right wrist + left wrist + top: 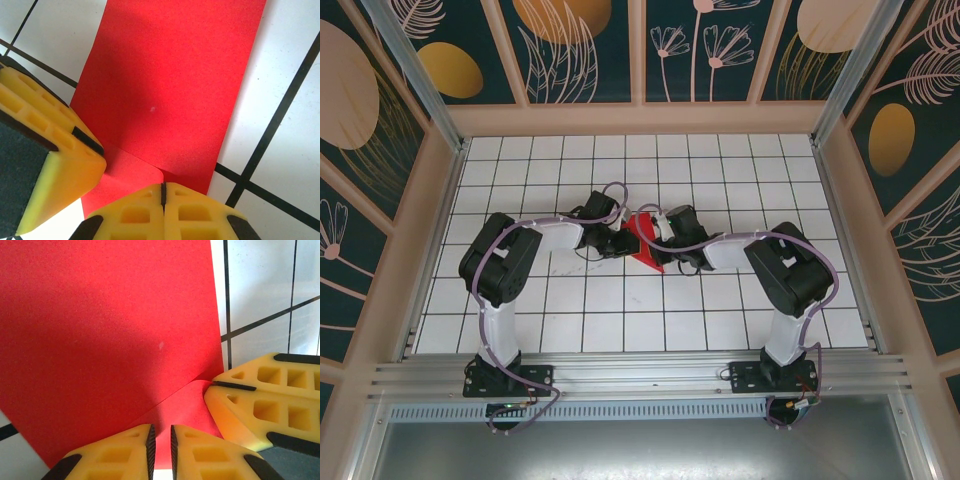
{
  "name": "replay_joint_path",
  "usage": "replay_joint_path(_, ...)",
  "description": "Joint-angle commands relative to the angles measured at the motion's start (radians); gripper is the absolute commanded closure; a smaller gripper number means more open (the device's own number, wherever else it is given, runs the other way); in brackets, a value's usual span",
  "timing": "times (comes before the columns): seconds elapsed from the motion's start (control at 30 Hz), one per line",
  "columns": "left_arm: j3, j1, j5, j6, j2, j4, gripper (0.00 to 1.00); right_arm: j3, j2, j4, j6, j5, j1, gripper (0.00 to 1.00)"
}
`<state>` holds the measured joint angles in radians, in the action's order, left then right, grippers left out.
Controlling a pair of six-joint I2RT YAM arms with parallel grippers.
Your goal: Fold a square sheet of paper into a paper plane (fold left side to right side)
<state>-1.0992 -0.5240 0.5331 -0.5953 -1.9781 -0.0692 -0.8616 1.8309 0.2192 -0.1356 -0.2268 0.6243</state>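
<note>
In the middle of the table (620,320) lies the red paper (643,240), creased, with both arms reaching in to meet over it. The left gripper (161,445) sits at its 9 o'clock, jaws a narrow slit apart with red showing through (no firm pinch visible). The right gripper (162,192), at 3 o'clock, is clenched on the paper's edge by the crease, just beside the left fingers.

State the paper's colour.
The square sheet of paper is plain bright red, clearest in the left wrist view.
</note>
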Motion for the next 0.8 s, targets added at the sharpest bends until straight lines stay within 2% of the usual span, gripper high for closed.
replay_joint_path(0.0,0.038,-0.001,-0.103,0.025,-0.047,-0.060,0.79,-0.037,0.011,-0.041,-0.010,0.011,-0.006,0.87)
replay_joint_path(0.27,0.052,0.000,-0.115,0.025,-0.076,-0.052,0.79,-0.029,-0.097,-0.076,-0.027,0.060,-0.029,0.59)
replay_joint_path(0.4,0.049,-0.001,-0.114,0.026,-0.074,-0.053,0.80,-0.027,-0.179,-0.156,-0.036,0.007,-0.034,0.54)
replay_joint_path(0.43,0.047,0.000,-0.113,0.027,-0.074,-0.054,0.80,-0.033,-0.195,-0.192,-0.042,-0.031,-0.033,0.55)
replay_joint_path(0.5,0.047,0.000,-0.116,0.027,-0.071,-0.054,0.80,-0.048,-0.207,-0.269,-0.059,-0.117,-0.034,0.65)
replay_joint_path(0.67,0.046,0.000,-0.116,0.026,-0.066,-0.052,0.80,-0.044,-0.187,-0.396,-0.141,-0.242,-0.033,0.98)
replay_joint_path(0.77,0.047,0.000,-0.119,0.029,-0.060,-0.055,0.80,-0.028,-0.170,-0.382,-0.192,-0.268,-0.032,1.00)
